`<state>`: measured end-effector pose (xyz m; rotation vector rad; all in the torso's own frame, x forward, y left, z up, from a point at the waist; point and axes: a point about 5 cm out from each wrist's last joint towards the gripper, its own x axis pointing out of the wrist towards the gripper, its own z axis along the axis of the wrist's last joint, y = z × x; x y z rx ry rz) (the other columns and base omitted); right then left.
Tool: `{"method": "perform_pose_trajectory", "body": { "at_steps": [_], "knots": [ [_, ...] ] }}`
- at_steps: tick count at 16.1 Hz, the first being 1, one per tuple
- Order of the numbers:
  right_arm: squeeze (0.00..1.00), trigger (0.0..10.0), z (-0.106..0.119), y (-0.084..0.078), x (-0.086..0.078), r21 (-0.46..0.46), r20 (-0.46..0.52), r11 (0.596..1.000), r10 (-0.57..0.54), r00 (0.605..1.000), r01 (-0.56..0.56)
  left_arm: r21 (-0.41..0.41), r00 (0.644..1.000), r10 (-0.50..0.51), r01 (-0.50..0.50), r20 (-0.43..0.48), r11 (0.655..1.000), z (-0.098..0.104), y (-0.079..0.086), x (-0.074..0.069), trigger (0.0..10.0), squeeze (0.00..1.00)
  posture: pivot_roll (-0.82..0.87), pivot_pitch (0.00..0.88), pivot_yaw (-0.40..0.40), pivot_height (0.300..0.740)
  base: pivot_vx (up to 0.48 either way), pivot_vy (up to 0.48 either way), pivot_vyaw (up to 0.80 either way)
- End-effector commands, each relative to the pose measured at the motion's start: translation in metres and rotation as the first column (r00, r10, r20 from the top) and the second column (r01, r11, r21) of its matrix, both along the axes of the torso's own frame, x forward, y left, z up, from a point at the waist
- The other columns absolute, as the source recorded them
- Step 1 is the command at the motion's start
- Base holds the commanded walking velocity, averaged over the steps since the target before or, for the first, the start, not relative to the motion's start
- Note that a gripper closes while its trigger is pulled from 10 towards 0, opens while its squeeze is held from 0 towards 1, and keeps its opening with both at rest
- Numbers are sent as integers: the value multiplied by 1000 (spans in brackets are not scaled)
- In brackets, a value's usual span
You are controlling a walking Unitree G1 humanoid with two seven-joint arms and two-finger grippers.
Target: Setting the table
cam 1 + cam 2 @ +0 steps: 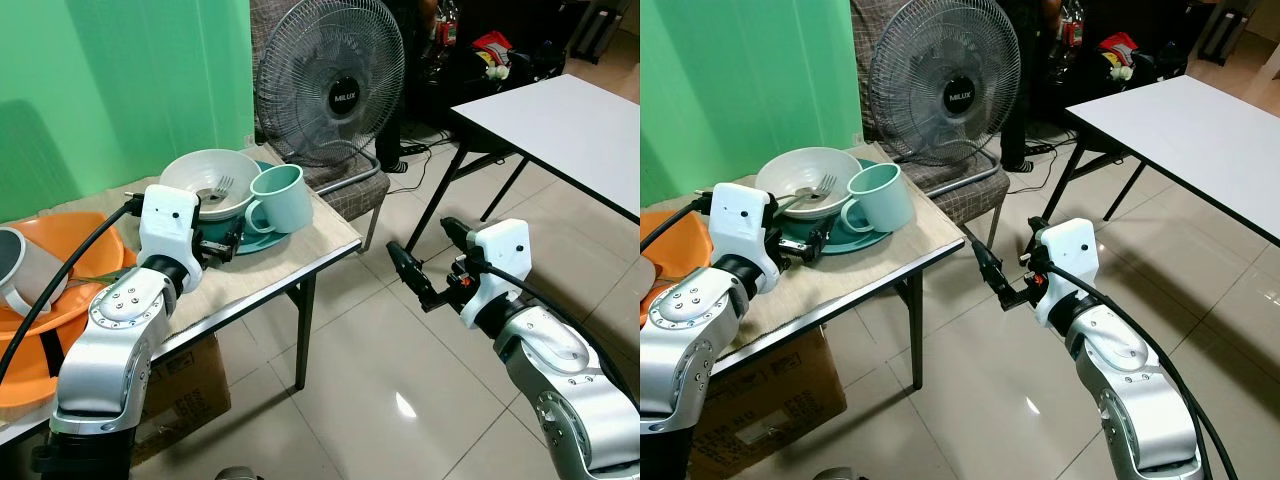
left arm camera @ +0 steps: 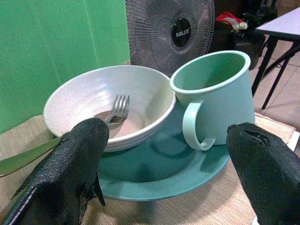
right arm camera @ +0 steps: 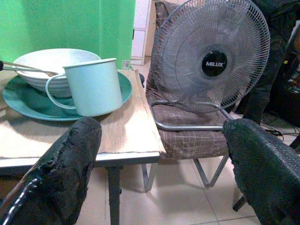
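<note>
The left gripper is stretched forward over the small wooden table, level with the teal plate and just short of its near rim. Its two black fingers stand wide apart and hold nothing; in the left wrist view they frame the plate between them without touching it.

The right gripper hangs in the air off the plate's side of the table, well apart from the plate and above the tiled floor. Its fingers are also spread wide and empty, pointing back toward the table edge.

On the plate sit a white bowl and a pale green mug, touching or nearly touching each other, the mug's handle turned toward the left gripper. A metal fork lies inside the bowl, tines up against its inner wall. A utensil's green-looking handle crosses over the bowl's rim toward the left finger.

Behind the plate stands a grey fan on a checked chair, close beside the table edge. Away from the plate on the left arm's side lies an orange tray with a grey cup cut off by the frame. A cardboard box sits under the table. Far from the plate, beyond the right gripper, stands a white table on black legs. Dark clutter behind the fan is too dim to identify.
</note>
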<state>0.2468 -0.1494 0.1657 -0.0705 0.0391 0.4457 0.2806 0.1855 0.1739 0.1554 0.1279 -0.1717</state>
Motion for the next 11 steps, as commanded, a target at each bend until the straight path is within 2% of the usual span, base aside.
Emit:
{"method": "perform_pose_trajectory", "body": {
  "at_steps": [1, 11],
  "knots": [
    [0, 10000, 3, 0, -2, 3, 5, 1000, -3, 1000, 3, 11, 1000, -26, 26, 2, 1000, 2, -5, -1, 10000, 0, 97, 0, -65, 740, 0, 0, 0],
    [0, 10000, 3, 0, -3, 5, -15, 1000, 14, 1000, -14, 16, 999, -47, 47, -24, 999, -2, -10, -1, 10000, 0, 93, 0, -63, 740, 0, 0, 0]
  ]
}}
